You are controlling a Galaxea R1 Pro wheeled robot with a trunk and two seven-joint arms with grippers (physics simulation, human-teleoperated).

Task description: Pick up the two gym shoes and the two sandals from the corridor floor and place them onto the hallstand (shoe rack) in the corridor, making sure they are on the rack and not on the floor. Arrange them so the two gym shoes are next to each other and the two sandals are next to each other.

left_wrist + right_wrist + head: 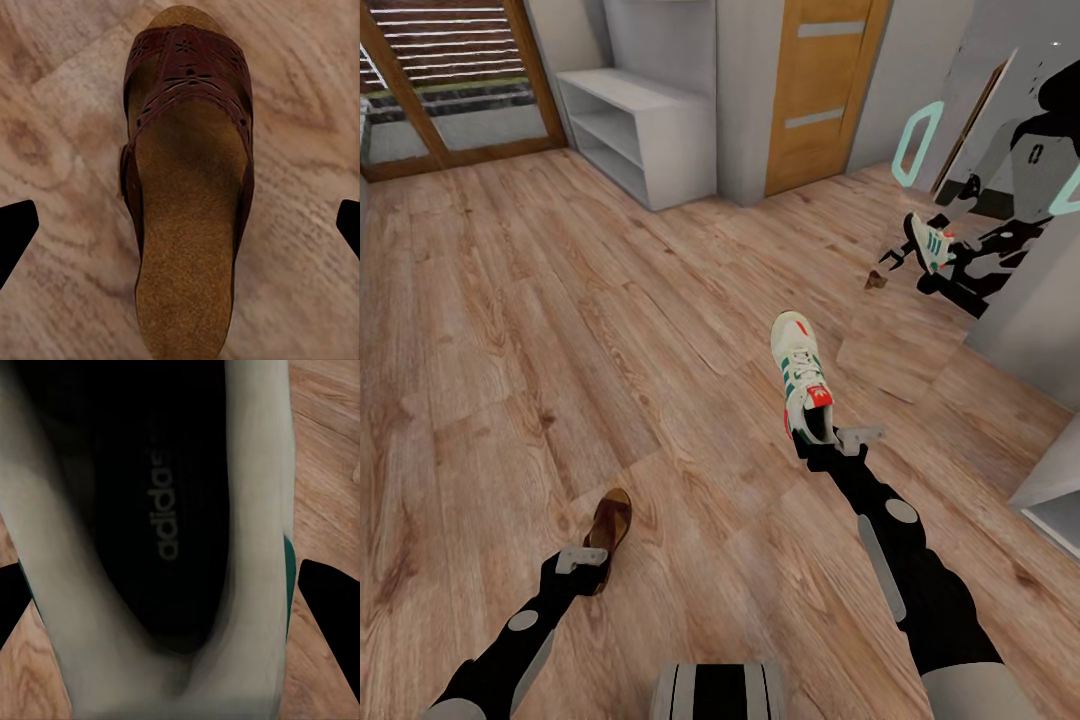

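Two grippers: right gripper (822,442) pinching cream sneaker (801,375); left gripper (180,225) spread around perforated-leather sandal (187,180).

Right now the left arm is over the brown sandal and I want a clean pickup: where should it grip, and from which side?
Come straight down from above and close across the sandal's narrow width, around mid-length just behind the wide strap. It lies flat, sole down, on the floor, lengthwise between the left gripper's fingertips, which stand apart on both sides. The long side edges probably give the firmest hold.

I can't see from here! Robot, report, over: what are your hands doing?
Right gripper holding gym shoe. Left gripper open around sandal on floor. Hallstand far ahead, path clear.
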